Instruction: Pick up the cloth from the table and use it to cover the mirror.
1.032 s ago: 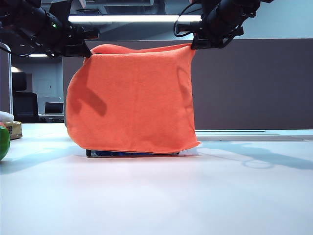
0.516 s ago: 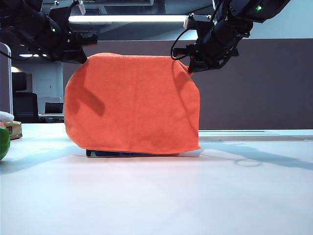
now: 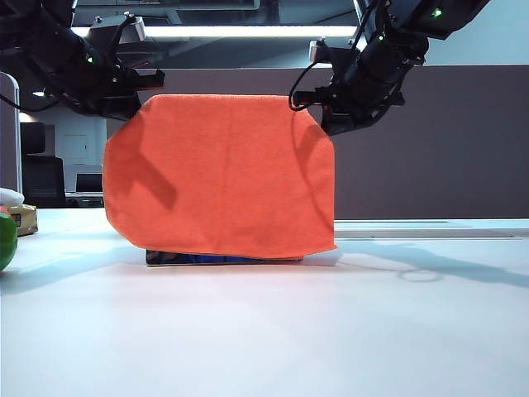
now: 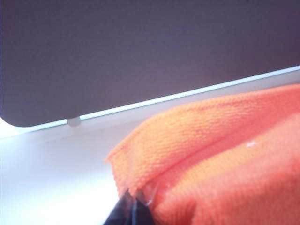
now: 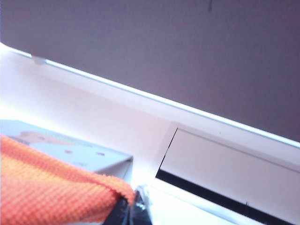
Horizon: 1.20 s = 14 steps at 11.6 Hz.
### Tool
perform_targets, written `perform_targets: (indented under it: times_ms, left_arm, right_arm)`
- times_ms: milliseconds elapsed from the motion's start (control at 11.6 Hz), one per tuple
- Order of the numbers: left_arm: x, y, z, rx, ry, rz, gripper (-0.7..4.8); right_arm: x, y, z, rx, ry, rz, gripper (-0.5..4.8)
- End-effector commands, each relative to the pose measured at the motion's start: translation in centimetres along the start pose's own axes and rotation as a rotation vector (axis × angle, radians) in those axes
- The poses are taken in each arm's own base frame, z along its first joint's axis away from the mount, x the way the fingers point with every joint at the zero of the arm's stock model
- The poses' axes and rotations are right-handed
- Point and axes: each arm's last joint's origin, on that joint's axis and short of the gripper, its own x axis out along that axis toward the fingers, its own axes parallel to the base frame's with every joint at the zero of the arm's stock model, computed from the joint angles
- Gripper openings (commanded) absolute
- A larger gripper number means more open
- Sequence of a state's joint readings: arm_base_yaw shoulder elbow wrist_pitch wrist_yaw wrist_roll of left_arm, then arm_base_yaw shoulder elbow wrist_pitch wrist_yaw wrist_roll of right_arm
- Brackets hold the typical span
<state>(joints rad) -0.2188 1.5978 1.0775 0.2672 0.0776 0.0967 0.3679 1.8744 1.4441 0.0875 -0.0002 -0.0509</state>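
Behind the wide, glossy white table (image 3: 264, 331) ran a long dark grey partition panel (image 3: 430, 141), with a ceiling strip light (image 3: 248, 31) glowing above it. Near the middle of the table, the large bright orange microfibre cloth (image 3: 223, 178) hung as a broad sheet, its lower edge almost down at the surface. It hid nearly all of the upright mirror; only the mirror's dark bottom strip (image 3: 223, 259) showed beneath the hem.

The left gripper (image 3: 139, 93) was at the cloth's upper left corner, and the left wrist view showed its dark fingertips (image 4: 129, 211) pinched together on a fold of the fabric. The right gripper (image 3: 324, 116) sat at the upper right corner, likewise clamped on the orange edge, as its own wrist view showed (image 5: 129, 208).

Judging by this, the draping step looked close to done: the cloth seemed to rest across the mirror's top while both grippers held the corners. The next move would probably call for both sets of fingers to let go together and lift clear without dragging the fabric, since any snag could pull it off or tip the thin mirror.

A green object (image 3: 7, 240) and a small box (image 3: 23, 219) stood at the far left edge. No brand, label or writing could be read anywhere.
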Motion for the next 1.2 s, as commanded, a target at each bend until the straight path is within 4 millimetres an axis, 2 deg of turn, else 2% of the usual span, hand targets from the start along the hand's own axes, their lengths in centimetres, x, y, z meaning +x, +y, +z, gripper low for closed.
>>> perform_targets:
  times_ms: [86, 258, 430, 602, 774, 1032, 1204]
  left_arm:
    - [-0.1, 0.0, -0.6, -0.006, 0.069, 0.007, 0.60]
    - [-0.1, 0.0, -0.9, -0.008, 0.099, 0.001, 0.84]
    - [-0.1, 0.0, -0.9, -0.009, 0.105, 0.001, 0.91]
    - [-0.1, 0.0, -1.0, -0.009, 0.110, 0.001, 0.91]
    - [-0.1, 0.0, -1.0, -0.009, 0.111, 0.001, 0.91]
    - [-0.1, 0.0, -1.1, -0.009, 0.118, 0.000, 0.91]
    - [-0.1, 0.0, -1.2, -0.010, 0.134, -0.002, 0.93]
  right_arm:
    - [-0.1, 0.0, -0.2, -0.003, 0.039, 0.005, -0.01]
    - [-0.2, 0.1, -1.1, -0.003, 0.135, 0.010, 0.01]
    - [-0.3, 0.1, -1.4, -0.003, 0.166, 0.012, 1.11]
    - [-0.3, 0.2, -1.6, -0.003, 0.185, 0.013, 1.28]
    - [-0.3, 0.2, -1.7, -0.003, 0.199, 0.014, 1.81]
    - [-0.4, 0.2, -1.9, -0.003, 0.223, 0.015, 2.13]
    - [-0.5, 0.2, -2.3, -0.003, 0.264, 0.016, 2.14]
